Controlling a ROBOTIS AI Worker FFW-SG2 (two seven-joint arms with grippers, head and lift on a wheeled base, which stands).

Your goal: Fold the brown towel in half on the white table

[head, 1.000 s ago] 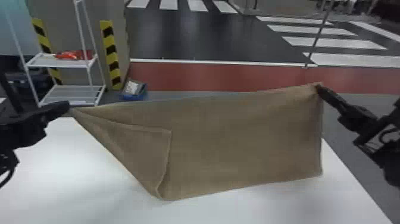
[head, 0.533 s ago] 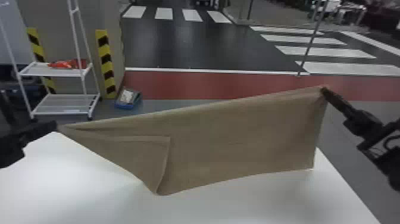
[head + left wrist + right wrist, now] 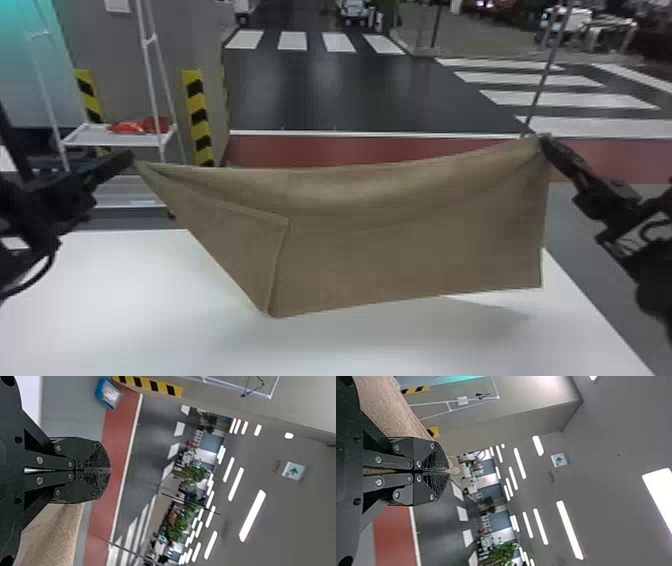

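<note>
Brown towel point(image 3: 390, 245) aloft, half-fold apparently unfinished.
Left tool point(image 3: 133, 159) and right tool point(image 3: 544, 141) each pinch a corner above tabletop point(image 3: 125, 300); folding, laying flat likely left.

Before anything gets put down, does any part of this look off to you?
Yes, the brown towel. Held up above the white table, its left end is doubled over in a slanted flap while the right side hangs straight, so it looks lopsided.
</note>
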